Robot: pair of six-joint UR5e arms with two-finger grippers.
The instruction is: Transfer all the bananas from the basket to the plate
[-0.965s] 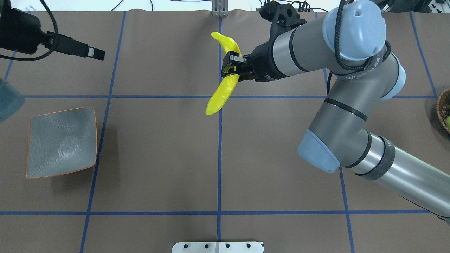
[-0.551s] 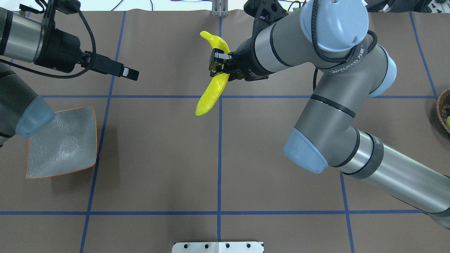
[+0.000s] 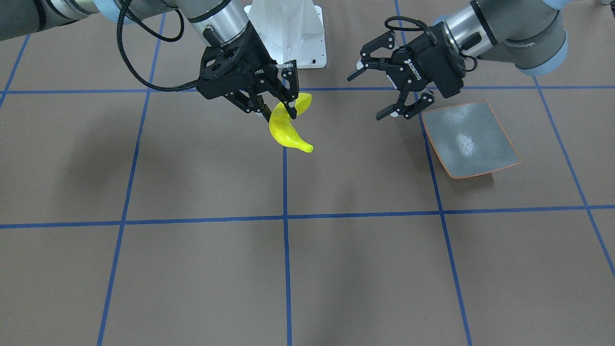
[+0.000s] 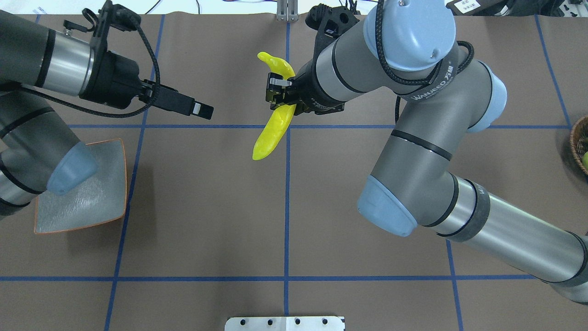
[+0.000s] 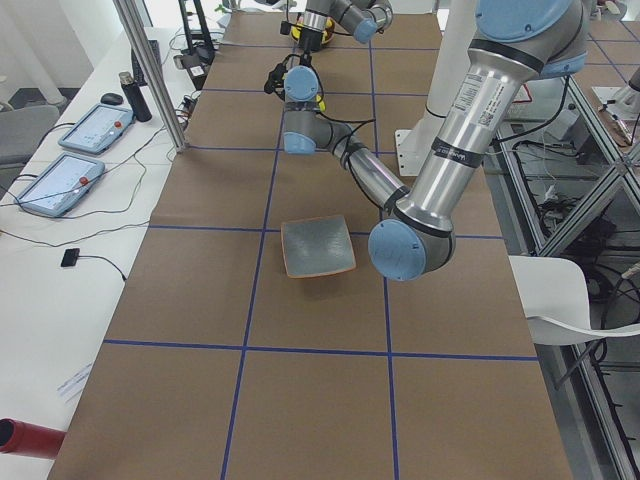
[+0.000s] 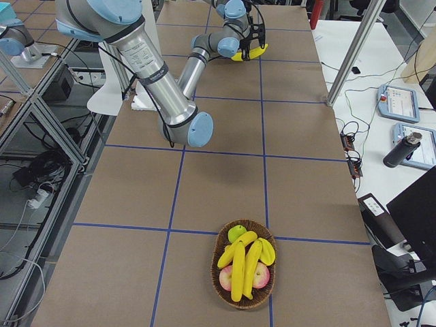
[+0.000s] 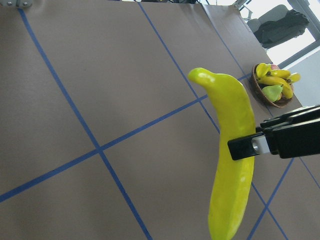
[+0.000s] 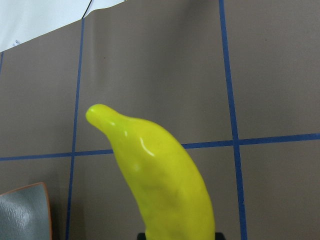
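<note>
Aloft, banana (image 4: 271,133) crosswise in right end effector's (image 4: 277,94) tight grip; left end effector (image 3: 366,96) wide, apart.

Bright overhead light; soft shadows; glare on plate (image 3: 473,144).

The grey right arm (image 4: 413,151) enters from four o'clock overhead, its black two-finger gripper (image 4: 277,94) clamped on a glossy yellow banana (image 4: 271,133). The black left gripper (image 4: 202,109) — jaws spread wide — points toward three o'clock.

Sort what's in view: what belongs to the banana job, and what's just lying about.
Job: banana, held by the right gripper; bananas waiting in the basket; plate; open left gripper.
Lying about: apples and green fruit in the basket; tablets on the side bench.
</note>
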